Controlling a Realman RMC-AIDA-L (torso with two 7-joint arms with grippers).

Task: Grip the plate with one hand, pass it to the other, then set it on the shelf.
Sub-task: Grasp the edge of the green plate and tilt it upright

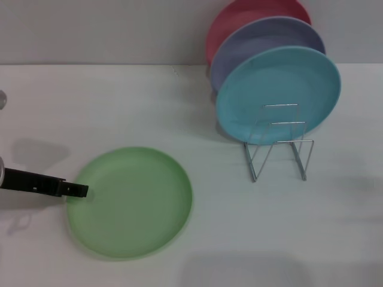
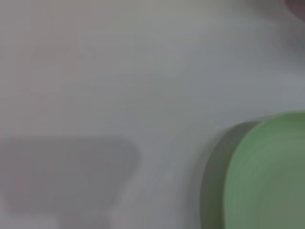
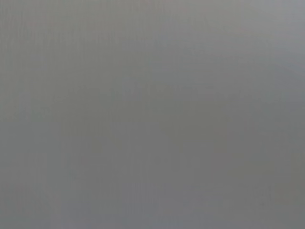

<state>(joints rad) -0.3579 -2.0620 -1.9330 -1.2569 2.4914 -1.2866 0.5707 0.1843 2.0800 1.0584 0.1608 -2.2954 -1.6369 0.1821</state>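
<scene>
- Light green plate [image 1: 134, 200] lies flat on the white table [image 1: 119, 107], well apart from the wire dish rack [image 1: 279, 143].
- Left claw [image 1: 81, 191] at the plate's rim on the side away from the rack; opening cannot be told.
- Right claw not seen.

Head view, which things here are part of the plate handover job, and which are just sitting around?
Part of the job:
green plate, flat on the table
left gripper, at the green plate's left rim
wire rack, with its front loops free

Just sitting around:
teal plate, lavender plate and red plate, standing in the rack
white table
</scene>
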